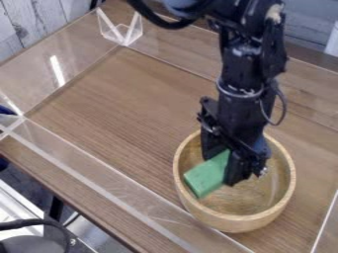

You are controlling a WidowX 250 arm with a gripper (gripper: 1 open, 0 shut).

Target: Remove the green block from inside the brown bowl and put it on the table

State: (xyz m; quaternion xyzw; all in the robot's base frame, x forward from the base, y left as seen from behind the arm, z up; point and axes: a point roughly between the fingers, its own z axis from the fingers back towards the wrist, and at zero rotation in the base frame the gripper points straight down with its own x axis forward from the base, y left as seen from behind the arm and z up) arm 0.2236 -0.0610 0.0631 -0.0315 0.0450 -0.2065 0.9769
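Observation:
A bright green block [205,178] hangs tilted just above the floor of the brown bowl [284,196], still within its rim. My gripper [227,166] points straight down over the bowl and is shut on the green block's upper right end. The black fingers hide part of the block. The bowl sits on the wood-grain table [119,109] near its front right.
Clear acrylic walls [79,163] run along the table's front and left edges. A small clear acrylic stand [122,28] sits at the far left corner. Bare tabletop lies left of and behind the bowl.

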